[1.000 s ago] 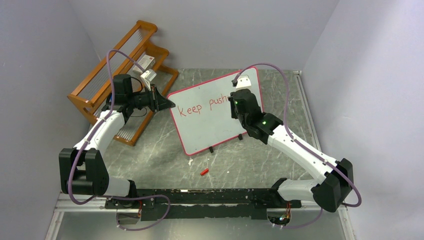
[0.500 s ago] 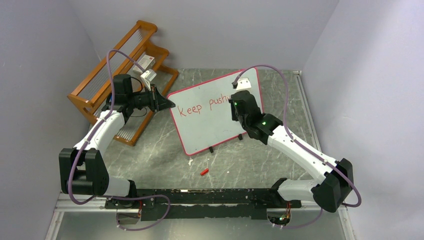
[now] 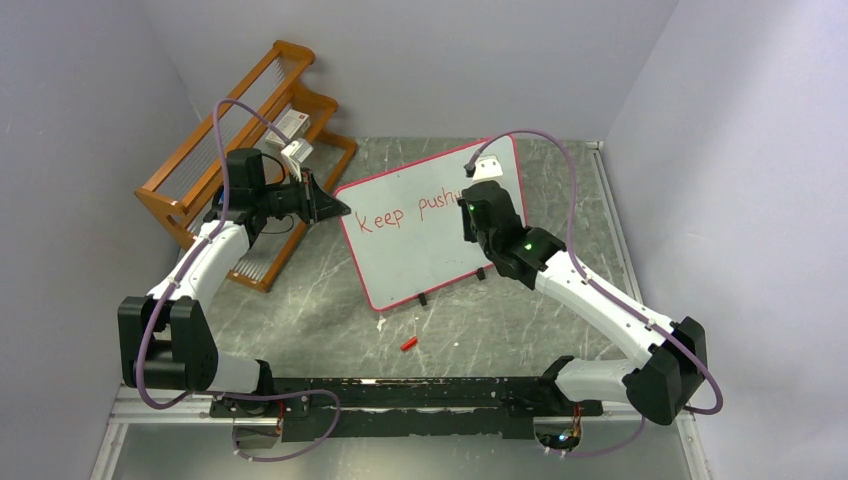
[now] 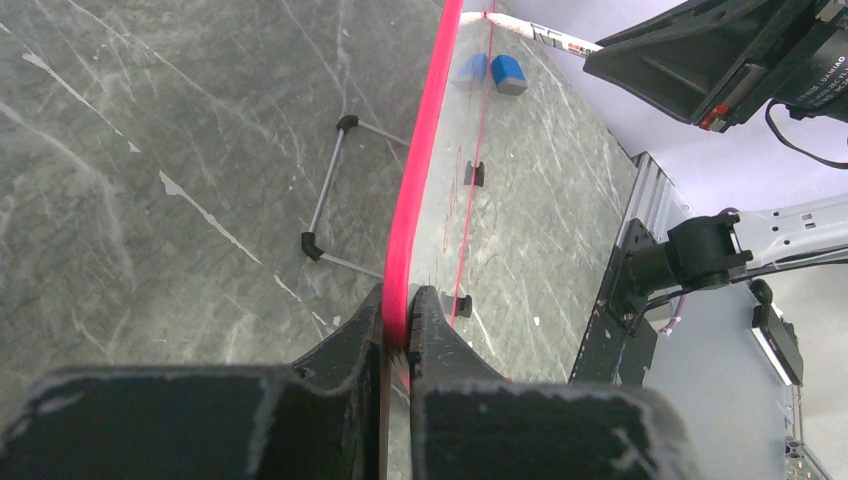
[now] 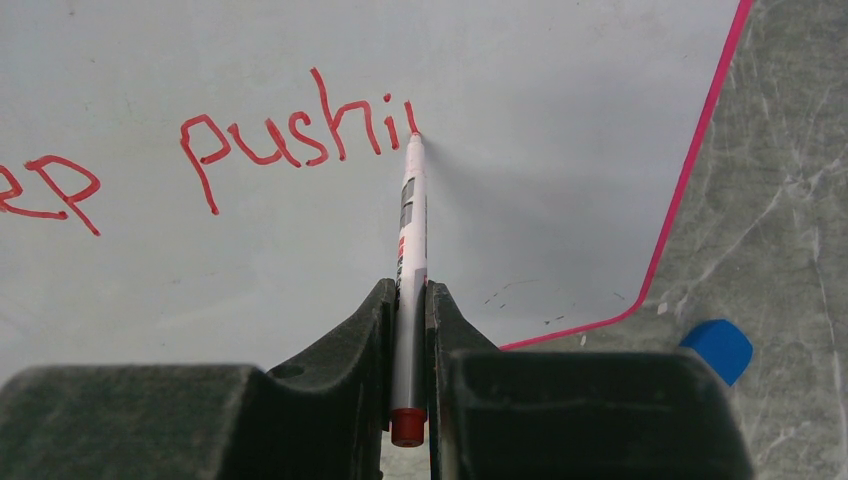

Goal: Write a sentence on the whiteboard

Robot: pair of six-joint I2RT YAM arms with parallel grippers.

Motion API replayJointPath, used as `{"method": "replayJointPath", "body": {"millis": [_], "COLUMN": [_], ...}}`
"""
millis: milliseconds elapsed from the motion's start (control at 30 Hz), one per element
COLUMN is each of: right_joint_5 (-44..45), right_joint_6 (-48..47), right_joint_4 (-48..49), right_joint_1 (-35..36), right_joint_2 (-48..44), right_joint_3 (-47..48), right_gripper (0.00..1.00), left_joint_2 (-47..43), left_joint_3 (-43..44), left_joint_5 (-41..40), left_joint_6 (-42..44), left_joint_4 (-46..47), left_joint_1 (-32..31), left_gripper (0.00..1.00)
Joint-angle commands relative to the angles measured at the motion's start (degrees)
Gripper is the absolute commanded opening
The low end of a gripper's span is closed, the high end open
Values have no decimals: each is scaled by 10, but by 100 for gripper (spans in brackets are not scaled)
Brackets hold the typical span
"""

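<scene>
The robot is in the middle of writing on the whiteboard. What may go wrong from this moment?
1. The left end effector pinches only the thin pink frame of the whiteboard; pressure from the marker may rock it and bend the stroke.
2. The right end effector holds the marker by a narrow pinch; pressing on the tip may push it back in the grip, so the red lettering fades or breaks.

Whiteboard stands on table centre; rack behind-left of it; small loose piece before it; marker tip on its face.
</scene>
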Motion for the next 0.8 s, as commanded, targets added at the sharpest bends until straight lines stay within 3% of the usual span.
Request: {"method": "replayJointPath", "body": {"millis": [0, 767], "right_joint_5": [-16, 12], "right_joint_6": [10, -10], "right_joint_4": [-19, 26], "right_joint_1": [-6, -7], "right_joint_2": [-6, -11], "right_joint_3": [-12, 0], "right_gripper": [0, 0], "left_joint_2": [21, 20], "left_joint_3": [-7, -8], "left_joint_5": [-60, -61], "left_joint_6": [67, 69], "left_joint_4": [-37, -38], "left_joint_1": [-14, -14], "left_gripper": [5, 5]}}
